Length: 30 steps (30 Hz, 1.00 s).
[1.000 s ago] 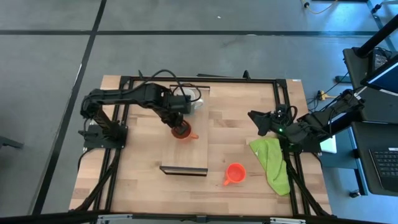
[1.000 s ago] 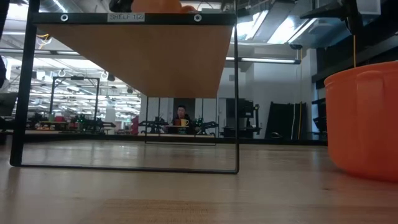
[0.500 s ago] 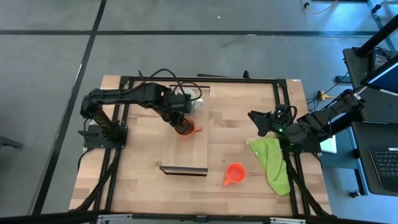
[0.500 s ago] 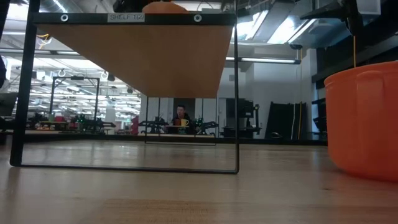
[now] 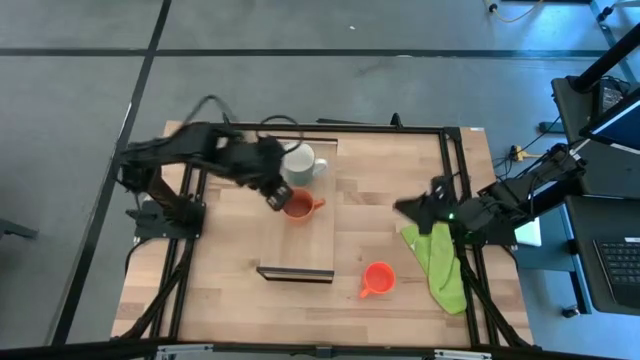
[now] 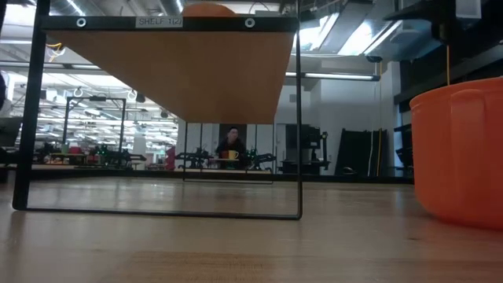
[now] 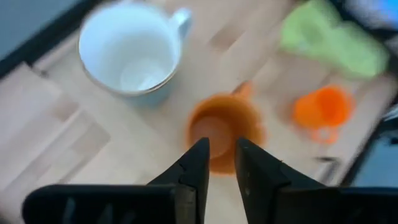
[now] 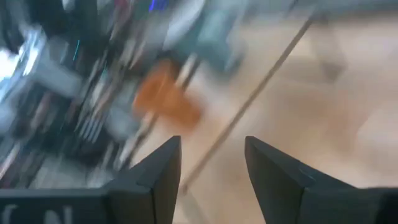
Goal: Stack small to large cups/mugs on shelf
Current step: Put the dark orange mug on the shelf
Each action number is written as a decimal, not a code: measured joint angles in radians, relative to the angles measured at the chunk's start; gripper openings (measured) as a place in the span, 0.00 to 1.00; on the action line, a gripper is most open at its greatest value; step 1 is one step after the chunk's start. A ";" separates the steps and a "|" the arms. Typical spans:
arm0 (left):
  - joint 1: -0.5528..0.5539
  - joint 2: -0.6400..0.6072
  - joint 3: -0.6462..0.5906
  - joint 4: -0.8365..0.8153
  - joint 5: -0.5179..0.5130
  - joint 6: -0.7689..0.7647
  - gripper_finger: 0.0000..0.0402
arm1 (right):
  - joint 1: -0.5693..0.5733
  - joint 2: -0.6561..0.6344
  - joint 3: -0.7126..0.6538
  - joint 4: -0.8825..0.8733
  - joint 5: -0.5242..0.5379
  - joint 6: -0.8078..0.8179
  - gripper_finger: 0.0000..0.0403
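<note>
The brownish-orange mug (image 5: 297,206) stands upright on the shelf (image 5: 300,240), roughly mid-length of the board and about midway across its width, handle pointing right toward the open tabletop. The pale grey-green mug (image 5: 300,163) stands upright at the far end of the same shelf, white inside showing, handle to the right; the two mugs are near each other but apart, neither inside the other. The bright orange-red mug (image 5: 377,279) is off the shelf, on the table (image 5: 380,190) just right of the shelf's near end, handle toward the near-left. In the left wrist view the same three show: grey-green mug (image 7: 129,57), brownish-orange mug (image 7: 222,130) directly past the fingertips, orange-red mug (image 7: 320,109) farther off beside the green cloth (image 7: 329,43). The left gripper (image 5: 274,195) sits just left of the brownish-orange mug, above the shelf; its fingers stand a narrow gap apart with nothing between them (mug free of the grip). The right gripper (image 5: 412,207) waits over the table's right side, near the green cloth (image 5: 438,262), jaws spread and empty. In the low view the shelf's underside (image 6: 169,67) fills the upper left and the orange-red mug (image 6: 458,153) looms at right.
</note>
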State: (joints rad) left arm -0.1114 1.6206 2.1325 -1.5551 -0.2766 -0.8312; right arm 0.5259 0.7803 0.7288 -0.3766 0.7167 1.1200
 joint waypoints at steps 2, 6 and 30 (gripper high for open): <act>-0.070 -0.008 0.061 0.003 -0.076 -0.037 0.17 | 0.011 0.043 0.000 -0.001 -0.152 0.035 0.44; -0.238 -0.016 0.092 -0.012 -0.223 -0.166 0.17 | 0.059 0.184 0.028 -0.030 -0.244 0.086 0.41; -0.501 -0.005 -0.466 0.187 -0.379 -0.765 0.17 | -0.302 0.474 0.406 -0.079 -0.323 -0.190 0.01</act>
State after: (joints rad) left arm -0.6128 1.6155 1.6664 -1.3677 -0.6561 -1.5959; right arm 0.2234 1.2546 1.1344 -0.4555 0.3933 0.9302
